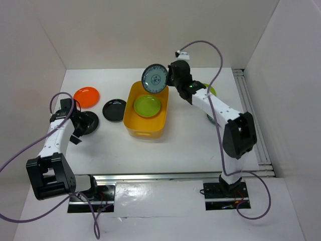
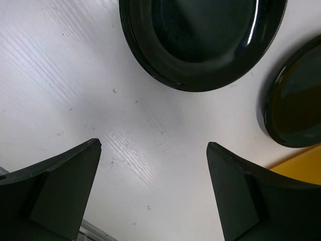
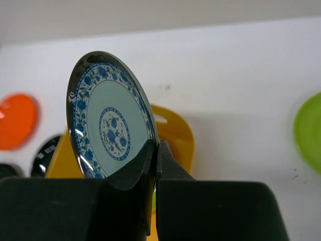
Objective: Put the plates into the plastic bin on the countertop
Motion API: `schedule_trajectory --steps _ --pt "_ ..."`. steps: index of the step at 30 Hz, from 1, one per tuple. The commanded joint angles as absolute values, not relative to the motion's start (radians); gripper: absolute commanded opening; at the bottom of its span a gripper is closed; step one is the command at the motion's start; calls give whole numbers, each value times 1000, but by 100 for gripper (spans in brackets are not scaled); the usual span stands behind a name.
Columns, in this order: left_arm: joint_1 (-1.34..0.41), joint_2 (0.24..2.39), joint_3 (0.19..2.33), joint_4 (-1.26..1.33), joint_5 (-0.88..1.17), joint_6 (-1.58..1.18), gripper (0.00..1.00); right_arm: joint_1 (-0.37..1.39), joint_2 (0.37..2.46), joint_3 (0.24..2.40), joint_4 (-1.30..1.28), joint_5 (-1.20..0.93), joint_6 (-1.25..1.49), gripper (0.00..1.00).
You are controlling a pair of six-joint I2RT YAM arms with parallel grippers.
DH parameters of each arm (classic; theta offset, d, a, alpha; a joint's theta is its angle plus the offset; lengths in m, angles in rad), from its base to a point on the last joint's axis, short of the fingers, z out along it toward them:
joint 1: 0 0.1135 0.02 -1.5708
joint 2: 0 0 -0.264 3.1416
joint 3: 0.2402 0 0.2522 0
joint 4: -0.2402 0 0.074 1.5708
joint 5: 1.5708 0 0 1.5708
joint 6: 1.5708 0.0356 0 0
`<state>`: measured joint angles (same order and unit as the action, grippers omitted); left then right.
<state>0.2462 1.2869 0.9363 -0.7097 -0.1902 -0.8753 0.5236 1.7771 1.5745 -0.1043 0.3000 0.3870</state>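
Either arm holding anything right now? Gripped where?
Right tool pinches the blue-patterned plate by its rim, plate on edge over the yellow bin. Left tool is open, holding nothing.

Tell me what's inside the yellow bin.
One lime green plate lies in the yellow bin. The blue-patterned plate, pinched on edge in the right gripper, hangs over the far rim and is not set down. Whatever lies under the lime green plate is covered.

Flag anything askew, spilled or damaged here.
Only the blue-patterned plate stands out: it is pinched on edge in the right gripper, upright above the far end of the plastic bin, not flat. Nothing looks spilled or broken.
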Motion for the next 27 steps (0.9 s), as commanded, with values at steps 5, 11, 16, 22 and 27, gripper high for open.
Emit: schedule_trajectory --steps 5,11,16,22,27 --pt "296 1319 911 -588 -152 -868 100 554 1959 1713 -241 176 316 0" --pt "305 1362 867 -552 -124 -868 100 574 2049 1761 -265 132 316 0" --pt "314 1371 856 -541 -124 -857 100 583 2101 1815 -288 132 316 3" --pt "314 1402 856 -541 -124 -857 100 601 2102 1824 -298 123 316 45" --pt "314 1414 838 -551 -124 -877 99 611 2102 1852 -298 89 307 85"
